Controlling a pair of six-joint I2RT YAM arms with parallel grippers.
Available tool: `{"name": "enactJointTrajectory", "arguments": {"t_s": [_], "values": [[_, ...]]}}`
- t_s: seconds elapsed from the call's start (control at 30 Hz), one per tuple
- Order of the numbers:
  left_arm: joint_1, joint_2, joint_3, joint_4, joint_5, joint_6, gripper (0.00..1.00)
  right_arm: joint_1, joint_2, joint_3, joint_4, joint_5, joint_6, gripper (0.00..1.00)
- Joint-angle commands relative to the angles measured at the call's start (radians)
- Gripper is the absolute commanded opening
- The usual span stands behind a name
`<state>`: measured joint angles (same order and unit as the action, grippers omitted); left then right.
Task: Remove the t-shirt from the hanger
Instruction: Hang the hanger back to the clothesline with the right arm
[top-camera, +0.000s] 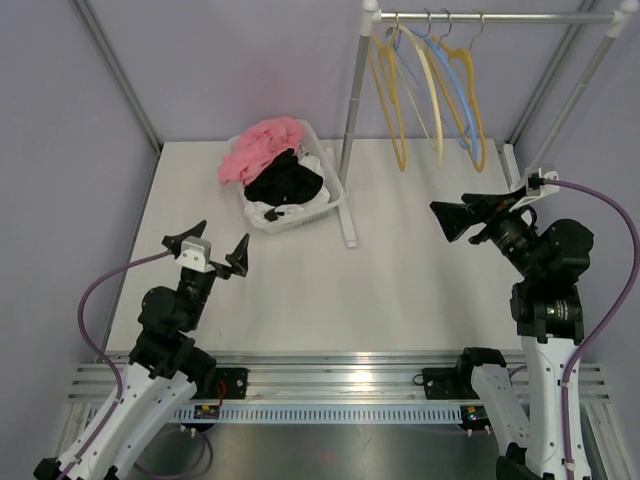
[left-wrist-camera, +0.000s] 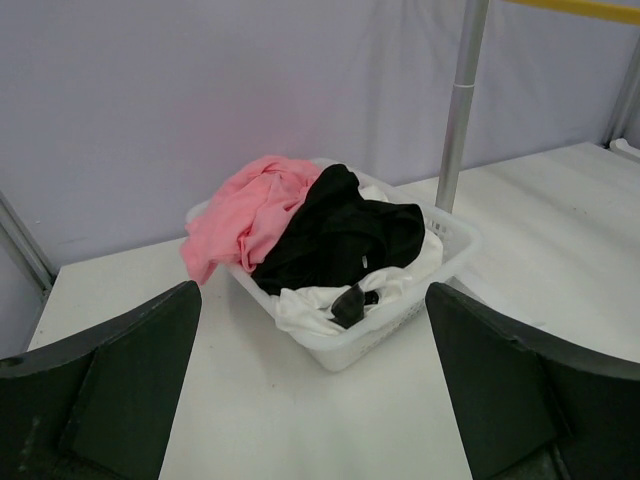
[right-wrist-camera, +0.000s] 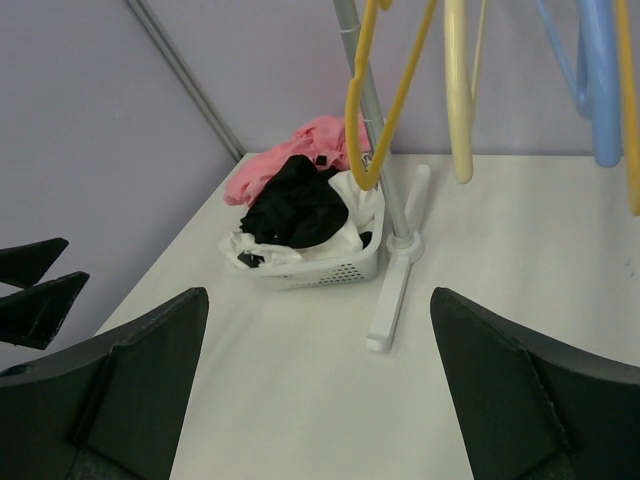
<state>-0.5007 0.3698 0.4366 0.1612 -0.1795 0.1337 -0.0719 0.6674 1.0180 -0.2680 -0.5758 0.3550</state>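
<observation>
The task looked finished: the rack (top-camera: 357, 130) in the upper right of the top view carried 4 hangers (right-wrist-camera: 457, 90), yellow, cream, blue and yellow, and all 4 hung bare, with no cloth on any of them. The only clothes in sight lay heaped in the white basket (left-wrist-camera: 395, 330) just left of the rack's post, upper centre of that frame. A pink garment (top-camera: 262, 148) spilled over the far rim, a black garment (top-camera: 285, 182) lay in the middle, and a white garment (top-camera: 268, 212) showed at the near side. Which of these was the t-shirt could not be told, but it was judged to lie in that heap, off its hanger, so nothing seemed left to do. The left gripper (top-camera: 215, 245), at lower left, and the right gripper (top-camera: 445, 222), at centre right, both stood with jaws spread wide and nothing between them, well apart from basket and rack. Pale lilac walls (top-camera: 230, 60) closed the room on 3 sides, edged by slanting metal struts (top-camera: 116, 72). The table (top-camera: 400, 280) was matt white and flat, with a ribbed metal rail (top-camera: 330, 372) along its near edge, where the 2 arm bases were bolted.
</observation>
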Motion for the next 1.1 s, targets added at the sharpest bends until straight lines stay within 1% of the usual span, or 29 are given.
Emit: {"name": "enactJointTrajectory", "arguments": {"t_s": [0.0, 0.03, 0.1, 0.2, 0.3, 0.5, 0.67, 1.07], "values": [[0.001, -0.129, -0.082, -0.026, -0.011, 0.018, 0.99, -0.002, -0.045, -0.074, 0.114, -0.088, 0.053, 0.99], [-0.001, -0.15, -0.091, -0.032, -0.005, 0.023, 0.99, 0.0, -0.067, -0.1, 0.127, -0.093, 0.056, 0.99], [-0.001, -0.14, -0.094, -0.038, -0.035, 0.027, 0.99, 0.0, -0.098, -0.171, 0.156, -0.087, 0.061, 0.99], [0.001, -0.141, -0.117, -0.009, -0.055, 0.029, 0.99, -0.002, -0.121, -0.232, 0.164, -0.085, 0.056, 0.99], [0.001, -0.163, -0.162, 0.009, -0.064, 0.037, 0.99, -0.002, -0.132, -0.26, 0.162, -0.082, 0.045, 0.99], [0.001, -0.15, -0.183, 0.037, -0.083, 0.053, 0.99, -0.002, -0.147, -0.259, 0.125, -0.088, 0.004, 0.99], [0.001, -0.172, -0.191, 0.044, -0.095, 0.067, 0.99, -0.002, -0.154, -0.251, 0.098, -0.07, -0.025, 1.0], [0.001, -0.154, -0.194, 0.055, -0.104, 0.073, 0.99, 0.0, -0.144, -0.245, 0.068, -0.041, -0.042, 0.99]]}}
